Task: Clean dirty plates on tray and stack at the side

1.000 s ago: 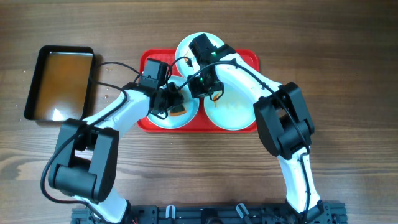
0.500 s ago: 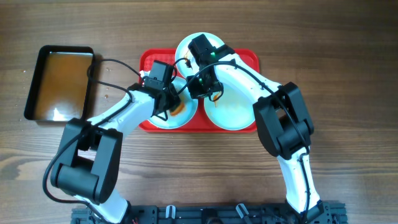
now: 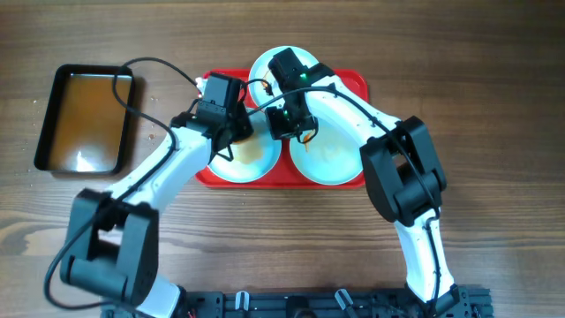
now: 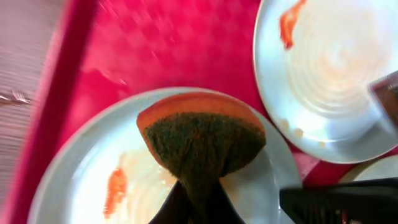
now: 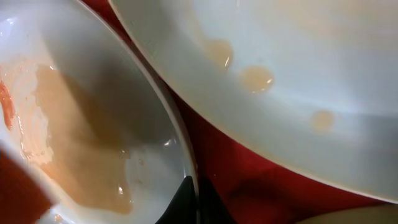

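Note:
The red tray [image 3: 353,84] holds three pale plates. My left gripper [image 3: 231,134] is shut on a brown-green sponge [image 4: 202,140] and holds it over the front left plate [image 3: 252,163]. That plate shows in the left wrist view [image 4: 74,168] with an orange smear and a wet brownish film. My right gripper [image 3: 287,122] is shut on this plate's right rim [image 5: 186,168]. The front right plate [image 3: 331,159] and the far plate [image 3: 265,66] lie beside it. A second plate in the left wrist view [image 4: 336,74] has an orange smear at its edge.
A black pan of brownish water [image 3: 84,119] stands left of the tray. Cables loop from my left arm over the tray's left edge. Bare wooden table lies in front and to the right. Brown drops dot the neighbouring plate [image 5: 280,81].
My left gripper has moved the sponge from the middle of the front left plate toward its far left side. My right gripper has stayed on the rim.

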`<action>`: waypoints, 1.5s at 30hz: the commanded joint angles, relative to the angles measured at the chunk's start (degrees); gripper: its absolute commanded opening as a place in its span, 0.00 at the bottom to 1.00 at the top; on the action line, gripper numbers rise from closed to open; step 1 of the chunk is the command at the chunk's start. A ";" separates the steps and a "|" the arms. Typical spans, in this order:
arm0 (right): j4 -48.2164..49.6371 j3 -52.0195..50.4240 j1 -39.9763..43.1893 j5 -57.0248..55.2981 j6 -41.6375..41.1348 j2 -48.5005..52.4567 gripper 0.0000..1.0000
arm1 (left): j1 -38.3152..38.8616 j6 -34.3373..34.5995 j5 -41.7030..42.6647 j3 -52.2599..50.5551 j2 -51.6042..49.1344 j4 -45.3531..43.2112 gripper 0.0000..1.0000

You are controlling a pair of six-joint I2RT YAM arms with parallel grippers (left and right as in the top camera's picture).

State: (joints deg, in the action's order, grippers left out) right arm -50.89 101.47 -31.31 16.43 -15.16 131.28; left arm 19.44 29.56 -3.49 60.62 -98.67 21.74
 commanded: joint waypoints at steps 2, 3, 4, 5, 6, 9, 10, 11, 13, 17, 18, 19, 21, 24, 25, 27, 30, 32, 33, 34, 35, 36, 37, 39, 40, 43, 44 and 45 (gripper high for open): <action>-0.33 0.02 -0.02 -0.98 0.11 1.64 0.04 | -0.07 1.81 4.13 0.07 -8.55 0.42 0.04; -0.33 0.02 -0.02 -0.96 0.09 1.64 0.04 | -0.11 1.77 4.07 0.07 -9.75 1.05 0.04; -0.33 0.02 -0.02 -0.98 0.11 1.64 0.04 | -0.22 1.75 3.65 0.07 -10.38 1.81 0.04; -0.35 0.02 -0.02 -0.98 0.11 1.64 0.04 | -0.35 1.73 0.63 0.07 -10.56 3.63 0.04; -0.37 0.02 -0.02 -0.98 0.13 1.64 0.04 | -0.50 0.57 -4.46 0.09 -10.54 5.84 0.04; -0.44 0.02 -0.02 -0.98 0.17 1.64 0.04 | -0.66 -2.67 -14.47 0.09 -10.54 9.62 0.04; -0.44 0.02 -0.02 -0.98 0.15 1.64 0.04 | -0.63 -4.79 -17.11 0.09 -10.51 10.05 0.04; -0.42 0.02 -0.02 -0.98 0.15 1.64 0.04 | -0.63 -7.93 -20.09 0.11 -10.36 10.08 0.04; -0.59 0.02 -0.02 -1.01 0.20 1.64 0.04 | -0.55 -10.45 -23.78 0.20 -9.44 10.40 0.04; -0.87 0.02 -0.02 -1.60 0.44 1.64 0.04 | -0.55 -11.39 -31.58 1.46 -2.60 11.82 0.04; -1.01 0.02 -0.02 -1.18 1.97 1.64 0.04 | -0.55 -11.39 -32.02 1.55 -0.48 11.78 0.04; -1.57 0.02 -0.04 0.00 4.70 1.64 0.04 | -0.55 -11.37 -32.17 1.55 3.19 11.76 0.04; -2.95 0.04 -0.04 0.42 5.33 1.64 0.04 | -0.79 -10.19 -33.70 1.55 8.52 11.74 0.04; -4.61 2.27 -0.04 3.32 7.72 1.55 0.04 | -3.91 -0.50 -31.65 1.55 19.91 11.76 0.04; -5.51 3.67 -0.04 4.07 8.76 1.31 0.04 | -5.70 1.55 -28.72 1.55 23.04 11.76 0.04; -8.52 7.98 -0.04 2.29 10.88 0.02 0.04 | -11.58 2.86 -19.50 1.55 28.81 11.78 0.04; -12.39 14.64 -0.22 -8.13 10.93 -2.80 0.04 | -23.17 2.84 -7.30 1.55 32.46 14.19 0.04; -14.64 18.27 -1.20 -20.35 11.13 -4.74 0.04 | -29.88 2.73 -0.61 1.53 32.13 17.44 0.04; -15.30 19.41 -1.97 -26.51 11.10 -5.31 0.04 | -31.85 2.23 1.86 1.53 31.91 18.36 0.04; -15.65 20.04 -2.80 -31.10 11.56 -6.01 0.04 | -33.48 2.21 3.58 1.53 31.87 18.91 0.04; -15.85 20.26 -3.61 -34.58 13.03 -6.86 0.04 | -34.47 2.21 4.33 1.53 31.87 19.23 0.04; -15.85 20.26 -4.85 -39.76 15.52 -8.20 0.04 | -35.23 2.21 4.35 1.53 31.87 19.54 0.04; -15.78 20.26 -6.01 -45.29 16.48 -9.07 0.05 | -35.60 2.21 4.33 1.53 31.85 19.74 0.04; -14.25 20.26 -10.03 -61.88 16.74 -10.43 0.04 | -35.69 2.21 4.35 1.53 31.82 20.00 0.04; -13.11 20.26 -12.70 -66.93 20.31 -10.45 0.04 | -35.69 2.23 4.39 1.53 31.82 20.24 0.04; -8.52 20.26 -19.39 -73.00 27.74 -10.45 0.04 | -35.69 2.21 4.98 1.53 31.82 21.46 0.04; -6.97 20.24 -20.90 -74.27 29.73 -10.43 0.04 | -35.71 2.21 4.98 1.53 31.82 21.68 0.04; -5.99 20.24 -22.47 -75.10 32.74 -10.43 0.04 | -35.71 2.21 4.98 1.53 31.82 21.79 0.04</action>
State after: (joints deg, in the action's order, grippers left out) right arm -58.72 120.40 -50.15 -50.24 9.47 122.58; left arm -15.88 31.24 0.56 62.19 -66.74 43.42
